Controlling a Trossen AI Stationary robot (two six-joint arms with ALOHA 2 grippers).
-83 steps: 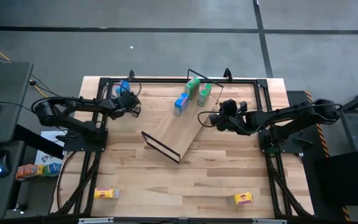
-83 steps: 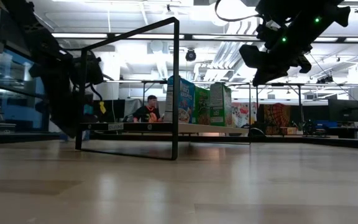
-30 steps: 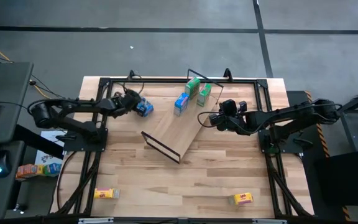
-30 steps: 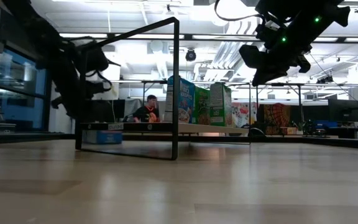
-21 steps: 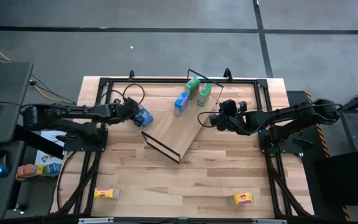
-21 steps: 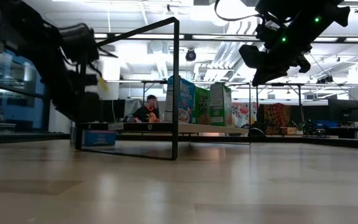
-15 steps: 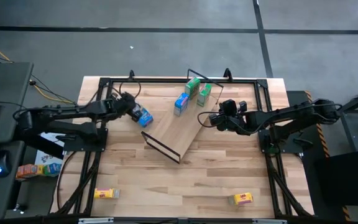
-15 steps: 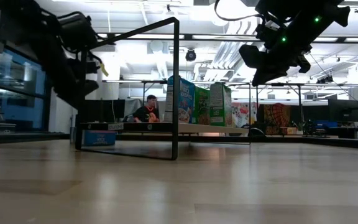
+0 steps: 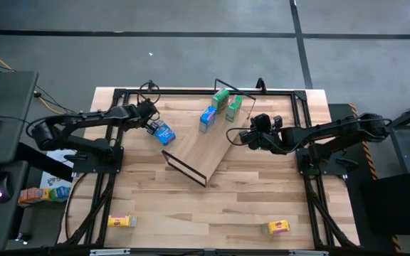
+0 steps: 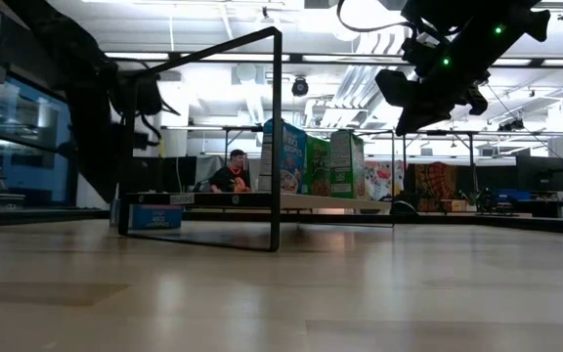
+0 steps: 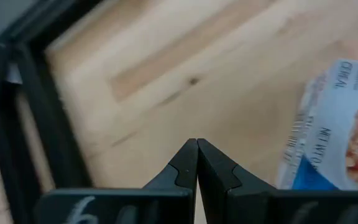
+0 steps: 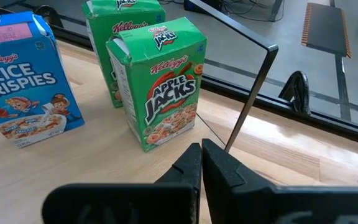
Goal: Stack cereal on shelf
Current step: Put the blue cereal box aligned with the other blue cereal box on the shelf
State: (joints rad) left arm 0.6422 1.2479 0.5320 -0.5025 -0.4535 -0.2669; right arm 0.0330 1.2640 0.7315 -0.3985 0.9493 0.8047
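The shelf (image 9: 203, 148), a light-wood board with black wire end frames, lies slantwise mid-table. A blue cereal box (image 9: 207, 119) and two green ones (image 9: 221, 99) (image 9: 234, 107) stand upright on its far end. Another blue box (image 9: 164, 132) lies flat on the table beside the shelf's left edge, also seen in the left wrist view (image 11: 337, 124). My left gripper (image 9: 151, 118) is shut, just far-left of that box, touching nothing. My right gripper (image 9: 245, 135) is shut and hovers above the shelf's right edge, near the green boxes (image 12: 163, 81). Two yellow boxes (image 9: 122, 221) (image 9: 278, 227) lie near the near edge.
A black frame rail (image 9: 205, 91) runs round the tabletop, close behind the left gripper (image 11: 36, 118). The shelf's wire end frame (image 10: 275, 137) stands tall at the board's near end. Bare wood lies between the shelf and the yellow boxes.
The left gripper swung toward the near edge beside the lying blue box, then drew back toward the far edge. The blue box slid well over its own length toward the near edge and the shelf and now lies still. The right arm kept still.
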